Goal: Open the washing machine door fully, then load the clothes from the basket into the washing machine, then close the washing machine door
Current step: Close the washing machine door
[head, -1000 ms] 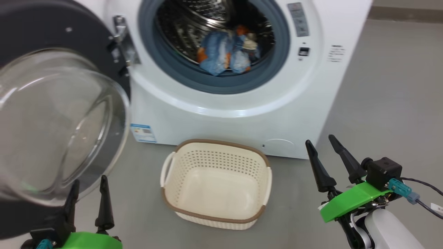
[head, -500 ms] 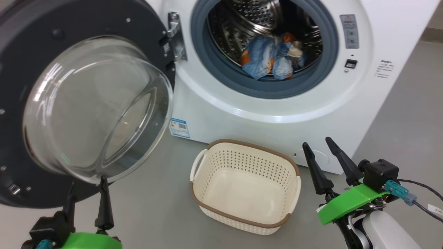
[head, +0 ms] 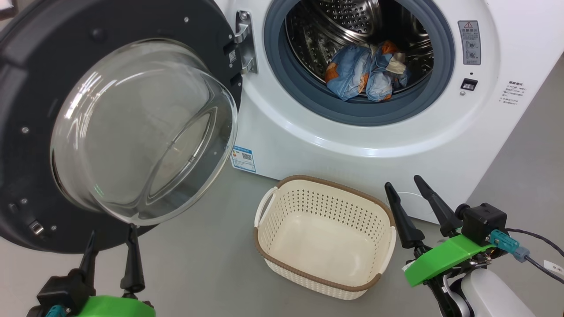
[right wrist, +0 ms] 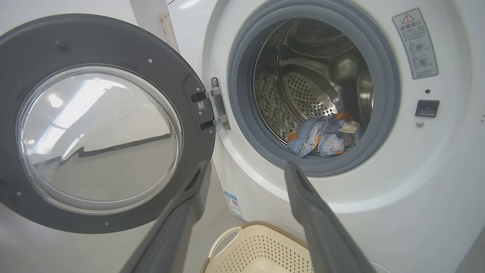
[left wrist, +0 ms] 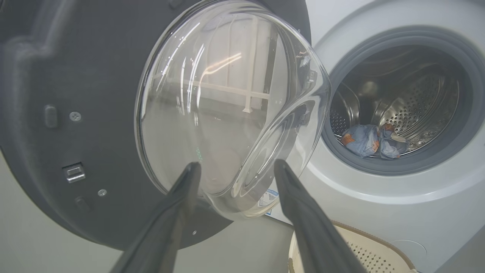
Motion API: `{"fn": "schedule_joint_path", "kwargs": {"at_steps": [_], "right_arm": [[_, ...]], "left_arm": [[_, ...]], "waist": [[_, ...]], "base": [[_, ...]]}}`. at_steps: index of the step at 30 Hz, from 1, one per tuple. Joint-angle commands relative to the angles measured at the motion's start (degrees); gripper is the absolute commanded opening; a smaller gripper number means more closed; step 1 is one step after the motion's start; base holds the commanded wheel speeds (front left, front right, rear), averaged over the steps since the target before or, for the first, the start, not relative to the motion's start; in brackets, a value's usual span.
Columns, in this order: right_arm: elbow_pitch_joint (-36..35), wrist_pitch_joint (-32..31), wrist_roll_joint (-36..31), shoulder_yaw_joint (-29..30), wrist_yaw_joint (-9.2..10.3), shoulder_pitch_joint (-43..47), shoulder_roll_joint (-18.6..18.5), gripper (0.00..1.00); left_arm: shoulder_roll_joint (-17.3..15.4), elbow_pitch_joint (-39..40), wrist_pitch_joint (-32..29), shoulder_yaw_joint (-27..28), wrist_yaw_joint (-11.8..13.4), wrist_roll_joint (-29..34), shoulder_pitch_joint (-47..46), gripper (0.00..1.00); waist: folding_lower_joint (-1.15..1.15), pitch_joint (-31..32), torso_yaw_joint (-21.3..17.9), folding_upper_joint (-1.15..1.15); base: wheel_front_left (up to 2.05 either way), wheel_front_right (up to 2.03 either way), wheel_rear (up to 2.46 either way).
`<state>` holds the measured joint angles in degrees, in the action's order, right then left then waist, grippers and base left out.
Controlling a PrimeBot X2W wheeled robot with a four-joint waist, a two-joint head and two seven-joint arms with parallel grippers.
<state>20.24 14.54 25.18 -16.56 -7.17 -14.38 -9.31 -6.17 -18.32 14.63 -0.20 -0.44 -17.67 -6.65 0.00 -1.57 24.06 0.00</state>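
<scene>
Though the head camera has swung left in the last second, bringing more of the door (head: pixel 26 110) into view, nothing itself has moved. The door stands wide open at left. The clothes (head: pixel 365 72) lie in the washer (head: pixel 352 163) drum, and the basket (head: pixel 324 179) sits empty on the floor before it. The left gripper (head: pixel 111 230) and right gripper (head: pixel 402 181) wait near, fingers spread, empty. Loading looks done; only closing the door remains.

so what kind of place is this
Probably a laundry area, possibly a bare test room: a white front-loading washing machine with its door swung open, blue printed clothes in the steel drum, and a cream perforated basket on a plain grey floor.
</scene>
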Motion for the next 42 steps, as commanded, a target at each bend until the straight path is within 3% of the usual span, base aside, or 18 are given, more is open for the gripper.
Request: {"fn": "schedule_joint_path", "kwargs": {"at_steps": [1,15,16,17,18,19,30,42], "right_arm": [[-1.1,0.5,0.3,-1.2,-0.32,0.2,0.0,1.00],[-1.1,0.5,0.7,-1.5,-0.32,0.2,-0.2,1.00],[-1.0,0.5,0.7,-1.5,-0.32,0.2,-0.2,1.00],[-1.0,0.5,0.7,-1.5,-0.32,0.2,-0.2,1.00],[-1.0,0.5,0.7,-1.6,-0.32,0.2,-0.2,1.00],[-1.0,0.5,0.8,-1.6,-0.32,0.2,-0.3,1.00],[-1.0,0.5,0.7,-1.3,-0.32,0.7,-0.2,1.00],[-0.9,0.5,0.6,-1.9,-0.32,0.5,-0.6,1.00]], "left_arm": [[-1.1,1.8,0.4,1.6,0.3,-0.3,-0.4,1.00],[-1.4,2.0,0.4,1.5,0.6,-0.8,-0.2,1.00],[-1.4,2.0,0.4,1.5,0.6,-0.8,-0.2,0.76],[-1.5,2.1,0.4,1.5,0.6,-0.8,-0.2,0.34],[-1.5,2.2,0.4,1.5,0.7,-0.8,-0.2,0.14],[-1.6,2.3,0.4,1.5,0.7,-0.8,-0.2,0.00],[-4.6,9.3,-0.4,2.6,0.0,-1.6,-2.7,0.00],[-9.3,24.7,-6.0,10.2,-1.8,-11.7,-12.6,0.00]], "waist": [[0.00,0.0,0.0,0.00],[0.00,0.3,0.2,0.00],[0.00,0.3,0.2,0.00],[0.00,0.3,0.2,0.00],[0.00,0.3,0.2,0.00],[0.00,0.4,0.2,0.00],[0.00,1.0,0.6,0.00],[0.00,0.8,0.2,0.00]], "base": [[0.00,0.00,0.00],[0.00,0.00,0.00],[0.00,0.00,0.00],[0.00,0.00,0.00],[0.00,0.00,0.00],[0.00,0.00,0.00],[0.00,0.00,0.00],[0.00,0.00,0.00]]}}
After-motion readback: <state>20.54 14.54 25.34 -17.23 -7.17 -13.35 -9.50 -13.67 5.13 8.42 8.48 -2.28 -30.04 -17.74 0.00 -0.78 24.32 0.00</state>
